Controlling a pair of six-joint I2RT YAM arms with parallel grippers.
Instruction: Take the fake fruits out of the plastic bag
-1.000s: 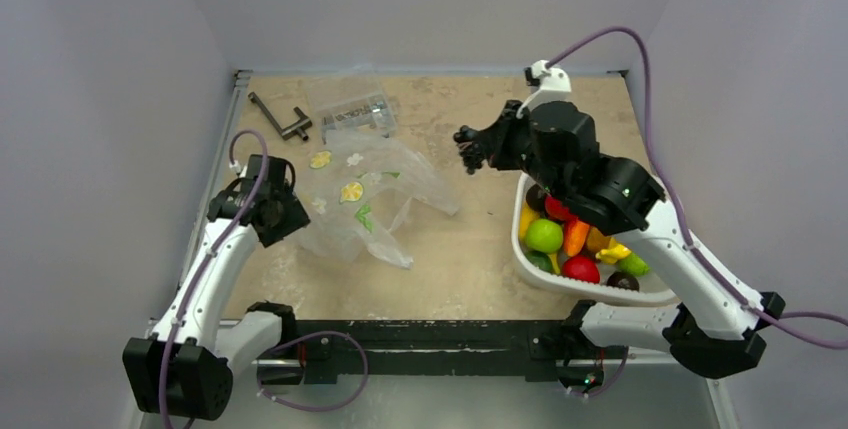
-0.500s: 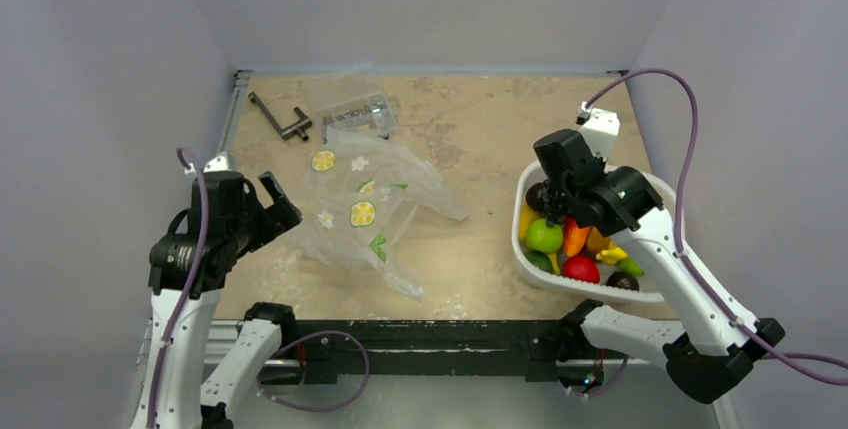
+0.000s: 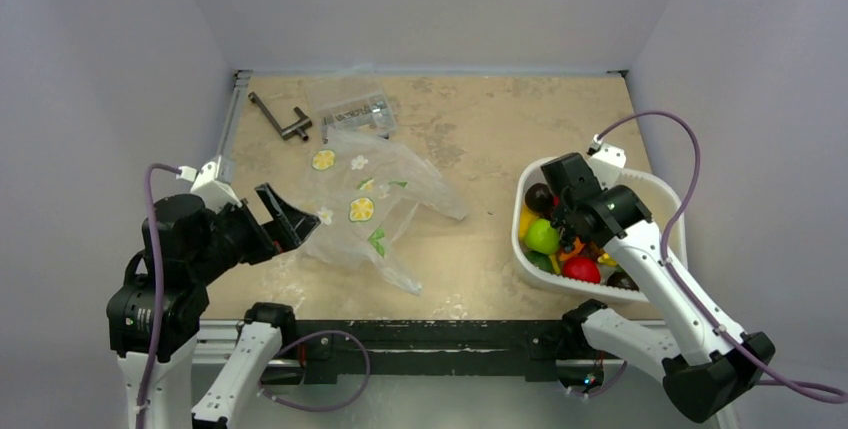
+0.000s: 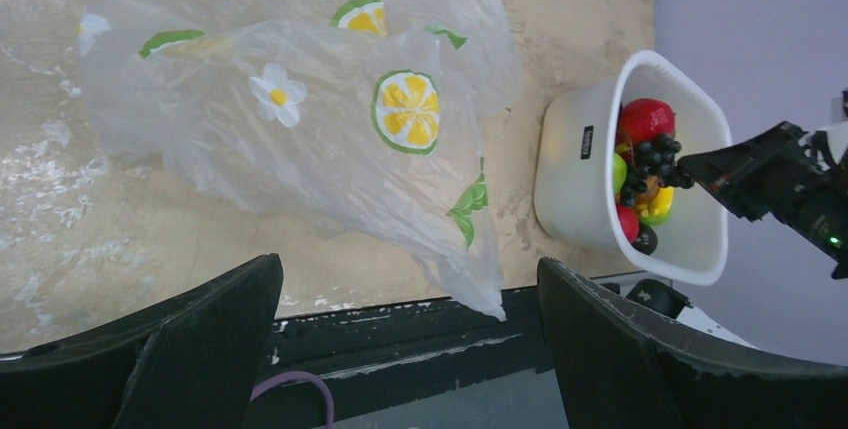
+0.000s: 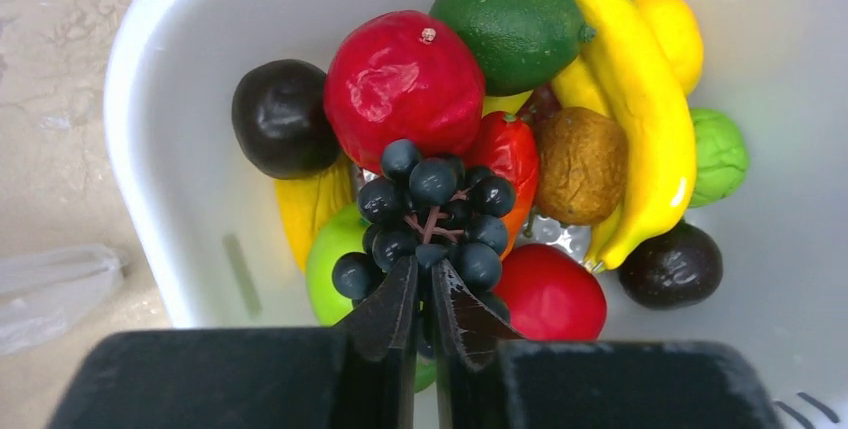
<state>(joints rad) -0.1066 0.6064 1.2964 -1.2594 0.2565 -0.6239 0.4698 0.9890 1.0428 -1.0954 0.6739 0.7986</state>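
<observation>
The plastic bag (image 3: pixel 365 211) lies crumpled on the table left of centre, and I see no fruit inside it. It also shows in the left wrist view (image 4: pixel 300 119). My left gripper (image 3: pixel 287 219) is open and empty, raised near the bag's left edge, and its jaws stand wide apart in its own view (image 4: pixel 408 267). My right gripper (image 5: pixel 425 274) is shut on the stem of the dark purple grape bunch (image 5: pixel 432 207), just above the fruits in the white basket (image 5: pixel 150 149). A red round fruit (image 5: pixel 405 84) and an orange-red piece (image 5: pixel 512 154) lie under the grapes. From above, the right gripper (image 3: pixel 570 221) is over the basket (image 3: pixel 655 186).
The basket also holds a banana (image 5: pixel 630 99), a green lime (image 5: pixel 510 14), a green apple (image 5: pixel 335 249), dark round fruits and another red one (image 5: pixel 550 294). A clear compartment box (image 3: pixel 355 109) and a dark metal tool (image 3: pixel 280 121) lie at the back left. A black rail (image 3: pixel 430 334) runs along the front edge.
My right arm swung from above the table's middle to the basket and came down with the grapes. My left arm drew back and up from the bag's left edge.
</observation>
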